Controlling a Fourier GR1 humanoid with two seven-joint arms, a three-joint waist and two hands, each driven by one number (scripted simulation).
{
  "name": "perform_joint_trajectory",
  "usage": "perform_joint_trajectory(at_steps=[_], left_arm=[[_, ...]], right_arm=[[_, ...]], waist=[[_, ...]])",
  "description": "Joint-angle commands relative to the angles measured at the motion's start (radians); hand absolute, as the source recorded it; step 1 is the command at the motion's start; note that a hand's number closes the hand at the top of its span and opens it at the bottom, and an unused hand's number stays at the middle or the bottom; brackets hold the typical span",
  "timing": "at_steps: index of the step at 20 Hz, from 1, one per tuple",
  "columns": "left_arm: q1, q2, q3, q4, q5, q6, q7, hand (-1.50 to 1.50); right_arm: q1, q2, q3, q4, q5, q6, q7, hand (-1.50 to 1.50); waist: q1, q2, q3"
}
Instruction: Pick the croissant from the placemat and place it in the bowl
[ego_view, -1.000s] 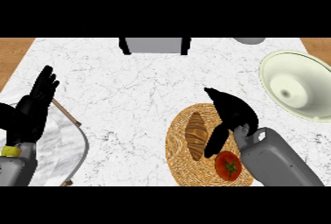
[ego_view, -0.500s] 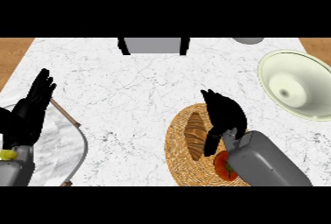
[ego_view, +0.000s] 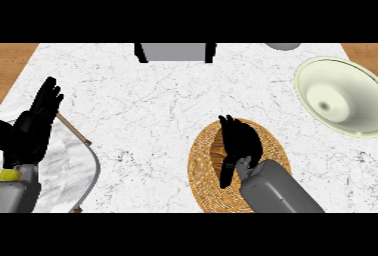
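A round woven placemat lies at the front of the marble counter, right of centre. My right hand hovers over its middle with straight fingers pointing away from me. It covers most of the croissant, of which only a light brown strip shows along the hand's left edge. Whether the hand touches the croissant I cannot tell. The cream bowl stands at the far right, well apart from the hand. My left hand rests open at the left edge, fingers up.
A grey block stands at the counter's back edge, and a small grey round object at the back right. At the left lie a white cloth and a thin curved wooden rim.
My right hand and forearm have slid left over the placemat. They now cover most of the croissant and hide the red tomato that showed before. The left hand has barely shifted.
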Motion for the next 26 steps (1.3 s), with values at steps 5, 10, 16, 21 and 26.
perform_joint_trajectory(at_steps=[5,10,16,21,26], left_arm=[[0.027,-0.049,0.013,-0.091,-0.071,0.0,0.059,0.0],[0.01,-0.083,0.021,-0.057,-0.093,-0.026,0.047,0.0],[-0.026,-0.057,0.074,-0.049,-0.086,-0.073,0.083,0.0],[0.012,-0.086,0.094,0.026,-0.102,-0.099,-0.038,0.0],[-0.018,-0.076,0.11,-0.045,-0.095,-0.097,0.06,0.0]], right_arm=[[0.024,0.071,-0.063,0.112,0.118,-0.027,-0.056,-1.5],[-0.008,0.117,-0.096,0.113,0.168,0.002,-0.026,-1.5],[0.043,0.103,-0.168,0.211,0.127,0.015,-0.167,1.5],[0.008,0.073,-0.182,0.276,0.151,-0.042,-0.323,1.5],[-0.021,0.127,-0.134,0.424,0.183,-0.194,-0.341,1.5]], waist=[[0.002,-0.001,0.0],[0.001,0.0,0.0],[0.0,0.0,0.0],[0.0,0.001,0.0],[0.008,0.002,0.001]])
